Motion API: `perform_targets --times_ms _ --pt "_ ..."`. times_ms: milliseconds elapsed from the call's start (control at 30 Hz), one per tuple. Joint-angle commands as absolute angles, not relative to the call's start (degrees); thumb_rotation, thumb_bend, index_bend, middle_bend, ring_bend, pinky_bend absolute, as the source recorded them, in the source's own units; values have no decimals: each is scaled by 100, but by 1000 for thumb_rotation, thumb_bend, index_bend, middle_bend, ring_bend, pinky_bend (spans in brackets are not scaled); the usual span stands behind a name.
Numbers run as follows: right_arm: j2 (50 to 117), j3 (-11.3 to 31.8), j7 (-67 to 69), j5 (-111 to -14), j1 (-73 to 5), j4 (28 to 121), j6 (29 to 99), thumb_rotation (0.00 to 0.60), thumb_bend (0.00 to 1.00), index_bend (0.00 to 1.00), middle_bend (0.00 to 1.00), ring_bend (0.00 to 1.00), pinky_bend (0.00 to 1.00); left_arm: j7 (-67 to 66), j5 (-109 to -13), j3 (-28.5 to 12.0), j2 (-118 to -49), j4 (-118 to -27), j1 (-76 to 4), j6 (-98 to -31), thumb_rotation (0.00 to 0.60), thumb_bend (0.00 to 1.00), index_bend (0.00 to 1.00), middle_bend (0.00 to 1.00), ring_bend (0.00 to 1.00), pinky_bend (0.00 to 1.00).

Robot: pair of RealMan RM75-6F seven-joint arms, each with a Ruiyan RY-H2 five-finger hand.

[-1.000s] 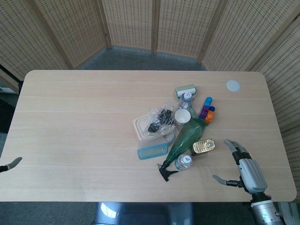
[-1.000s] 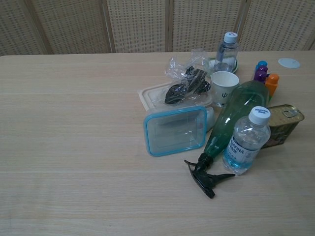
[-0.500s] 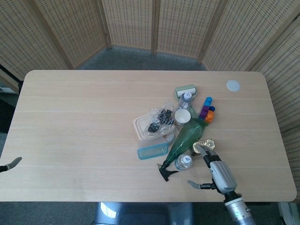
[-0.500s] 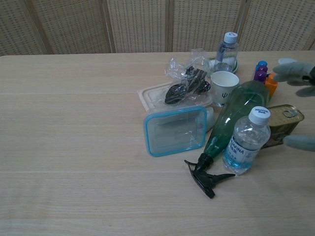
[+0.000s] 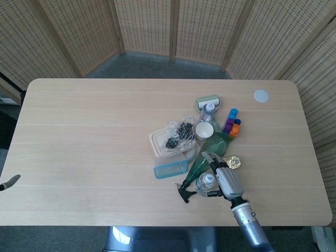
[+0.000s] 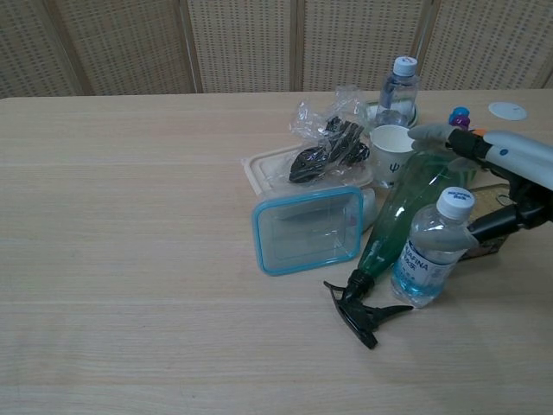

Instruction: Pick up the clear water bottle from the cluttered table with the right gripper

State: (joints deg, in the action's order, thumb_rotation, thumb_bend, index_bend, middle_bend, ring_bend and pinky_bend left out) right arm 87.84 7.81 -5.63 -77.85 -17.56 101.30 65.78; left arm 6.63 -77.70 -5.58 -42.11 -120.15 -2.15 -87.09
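Clear water bottle (image 6: 431, 252) stands upright on the surface beside the green spray bottle (image 6: 408, 207), just left of your right hand (image 6: 505, 186), whose fingers (image 6: 429, 131) are apart around it, not yet closed.

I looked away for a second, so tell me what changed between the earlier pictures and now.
The right robot hand swept in from the table's right edge toward the pile and now reaches the near water bottle, fingers spread beside its cap, not yet gripping it. The bottle, green spray bottle, tin and container stayed put. The left robot hand barely moved.
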Motion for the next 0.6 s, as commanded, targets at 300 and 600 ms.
perform_targets --times_ms 300,600 --pt "9432 739 -399 -7849 -1749 9505 6992 590 0 0 0 0 0 659 -7728 -570 -4214 -12017 -215 -8701 600 0 0 0 0 0" --pt "9860 701 278 -8009 -1676 8600 7268 600 0 198 169 58 312 712 -7712 -574 -4196 -12008 -211 -8681 600 0 0 0 0 0"
